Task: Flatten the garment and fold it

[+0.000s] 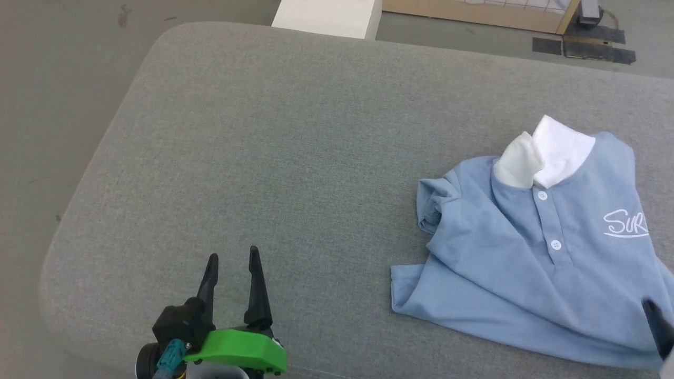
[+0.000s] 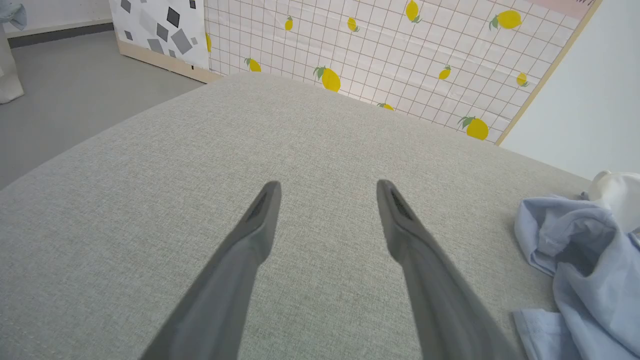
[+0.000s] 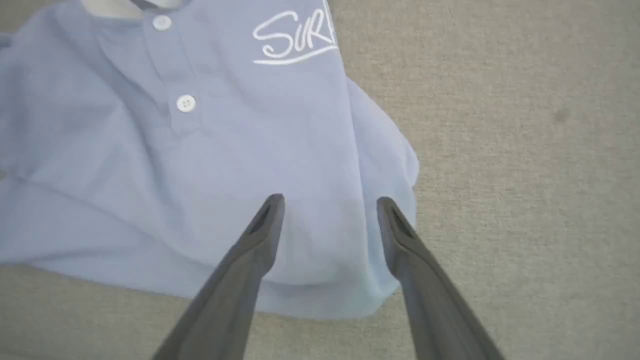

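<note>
Looking down on a grey padded surface [image 1: 263,131] and finding the garment [image 1: 526,263] lying toward its right side, front up and rumpled, with the white collar [image 1: 553,152] pointing away from the robot, two white buttons [image 1: 555,245] running down the placket and the white logo [image 1: 625,223] sitting at the right edge of the head view. Noticing a bunched fold [image 1: 434,202] crumpling at the garment's left, facing the bare middle of the surface. Holding the left gripper [image 1: 233,252] near the front edge of the surface, well apart from the garment, fingers spread wide with nothing between them. Seeing the same through the left wrist view: the left gripper [image 2: 328,183] gaping over bare grey fabric, the garment [image 2: 590,260] heaping up at the right, a lemon-patterned panel [image 2: 400,50] standing beyond. Poising the right gripper [image 3: 330,199] over the near hem of the garment [image 3: 175,175], fingers parted, blue cloth showing between and beneath them, pinching nothing; hovering above the cloth, not touching it.
</note>
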`<state>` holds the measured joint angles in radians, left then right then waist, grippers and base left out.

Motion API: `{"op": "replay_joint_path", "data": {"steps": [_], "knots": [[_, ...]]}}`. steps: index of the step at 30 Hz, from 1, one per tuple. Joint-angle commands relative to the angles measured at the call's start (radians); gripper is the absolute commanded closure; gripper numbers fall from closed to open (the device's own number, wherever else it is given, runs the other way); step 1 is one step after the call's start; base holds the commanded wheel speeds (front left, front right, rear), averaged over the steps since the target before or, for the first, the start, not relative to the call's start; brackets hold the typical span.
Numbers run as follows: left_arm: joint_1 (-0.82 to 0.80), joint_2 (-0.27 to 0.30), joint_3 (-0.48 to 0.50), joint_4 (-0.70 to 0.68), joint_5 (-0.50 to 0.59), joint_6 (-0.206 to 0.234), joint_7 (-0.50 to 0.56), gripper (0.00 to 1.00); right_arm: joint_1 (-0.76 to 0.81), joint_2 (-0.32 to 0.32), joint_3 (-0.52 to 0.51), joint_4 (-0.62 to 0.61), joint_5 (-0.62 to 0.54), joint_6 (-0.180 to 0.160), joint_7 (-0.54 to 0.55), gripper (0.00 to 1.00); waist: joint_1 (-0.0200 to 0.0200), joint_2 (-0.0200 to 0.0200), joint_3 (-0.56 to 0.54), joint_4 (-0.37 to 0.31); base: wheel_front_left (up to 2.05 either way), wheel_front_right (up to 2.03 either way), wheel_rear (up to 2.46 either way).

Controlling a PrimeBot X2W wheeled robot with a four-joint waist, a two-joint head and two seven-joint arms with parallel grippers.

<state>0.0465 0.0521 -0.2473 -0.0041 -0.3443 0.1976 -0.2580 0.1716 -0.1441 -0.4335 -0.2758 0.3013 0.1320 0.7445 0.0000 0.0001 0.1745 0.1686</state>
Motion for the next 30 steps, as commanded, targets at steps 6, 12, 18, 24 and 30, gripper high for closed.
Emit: {"op": "replay_joint_path", "data": {"steps": [6, 12, 18, 24, 30], "knots": [[-0.003, -0.002, 0.012, -0.003, 0.014, -0.004, -0.004, 0.00, -0.128, 0.041, -0.044, -0.088, 0.024, -0.001, -0.165, 0.00, 0.0000, -0.0001, -0.025, -0.025, 0.00, 0.00, 0.00], [0.011, -0.002, 0.029, -0.038, 0.034, -0.005, -0.004, 0.00, -0.141, 0.078, -0.016, -0.111, -0.062, -0.001, -0.463, 0.00, 0.0000, -0.0001, -0.039, -0.057, 0.00, 0.00, 0.00], [0.041, -0.002, 0.038, -0.084, 0.054, -0.009, -0.004, 0.00, -0.062, 0.093, -0.004, 0.045, -0.093, -0.001, -0.742, 0.00, 0.0000, -0.0001, -0.044, -0.094, 0.00, 0.00, 0.00], [-0.001, 0.001, 0.012, -0.093, 0.100, -0.048, -0.004, 0.00, -0.040, 0.094, 0.063, 0.182, -0.063, -0.001, -0.843, 0.00, 0.0000, -0.0001, -0.022, -0.119, 0.00, 0.00, 0.00], [-0.273, 0.033, -0.105, -0.025, 0.163, -0.166, 0.150, 0.00, -0.077, 0.094, 0.066, 0.222, -0.084, -0.001, -0.864, 0.00, 0.0000, -0.0001, 0.016, -0.116, 0.00, 0.00, 0.00]]}}
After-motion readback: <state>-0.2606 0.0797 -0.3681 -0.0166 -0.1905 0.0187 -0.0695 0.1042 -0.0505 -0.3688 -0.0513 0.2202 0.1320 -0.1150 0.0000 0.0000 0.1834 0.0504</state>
